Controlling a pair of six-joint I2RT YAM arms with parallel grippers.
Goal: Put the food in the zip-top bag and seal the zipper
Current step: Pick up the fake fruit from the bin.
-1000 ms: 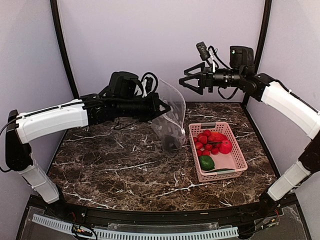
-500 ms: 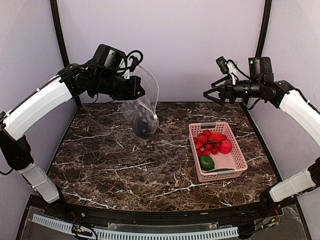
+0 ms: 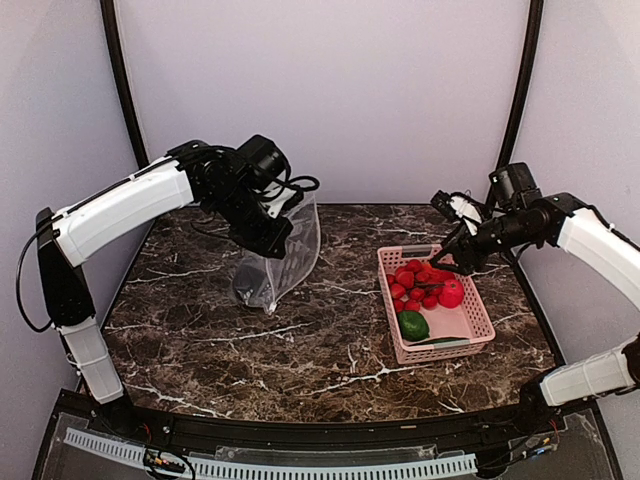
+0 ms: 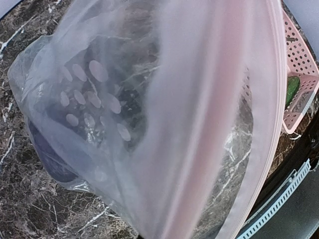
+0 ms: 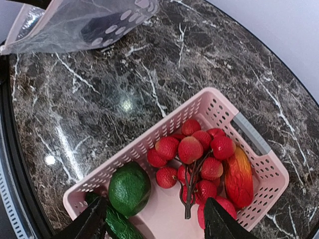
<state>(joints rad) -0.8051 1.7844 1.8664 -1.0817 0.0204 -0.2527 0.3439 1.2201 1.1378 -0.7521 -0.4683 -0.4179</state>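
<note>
Clear zip-top bag with whitish round dots, a pale pink zipper and a dark purple eggplant inside. Pink basket: red pieces, a green piece, an orange-red oval. Dark brown, white-veined marble table.

zip-top bag blurred up close, dark food inside indistinct, basket cropped

i see the clear, dot-printed zip-top bag well left of the pink basket, hanging mouth-up. its pale pink zipper runs along the top edge. a dark purple eggplant sits in the bag's bottom. inside the basket lie red pieces, a green piece and an orange-red oval.
</note>
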